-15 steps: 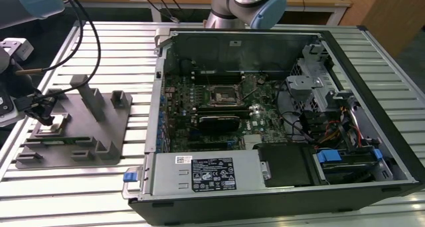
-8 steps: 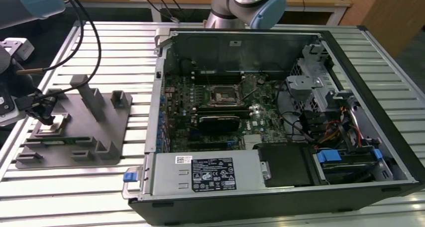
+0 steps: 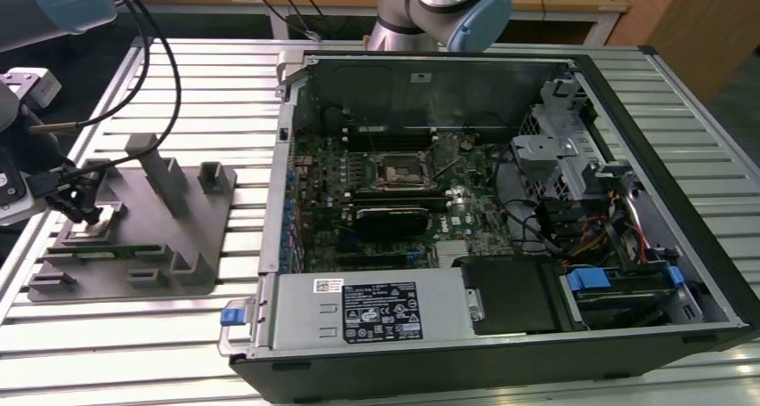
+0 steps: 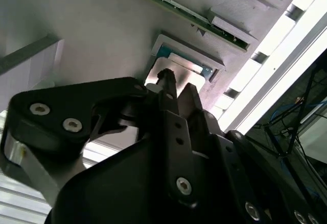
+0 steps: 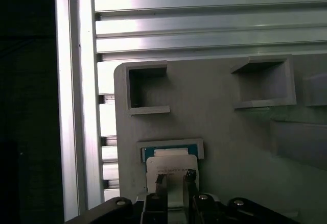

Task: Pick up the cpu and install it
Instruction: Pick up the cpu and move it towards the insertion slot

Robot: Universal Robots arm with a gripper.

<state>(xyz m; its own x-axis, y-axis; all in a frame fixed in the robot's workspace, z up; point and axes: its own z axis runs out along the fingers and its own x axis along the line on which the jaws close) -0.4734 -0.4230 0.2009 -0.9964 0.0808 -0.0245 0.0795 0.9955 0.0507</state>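
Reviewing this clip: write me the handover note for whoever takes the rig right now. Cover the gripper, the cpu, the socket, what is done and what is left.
Gripper: down over the cpu; I cannot tell whether it touches it.
Cpu: flat in its recess on the grey fixture, to the exterior view's left of the open computer case.
Socket on the motherboard: dark centre, no cpu in it.
Done: gripper positioned at the cpu.
Left: cpu not lifted, not installed.

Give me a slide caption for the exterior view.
The gripper at the cpu on the grey fixture, open computer case to the exterior view's right.
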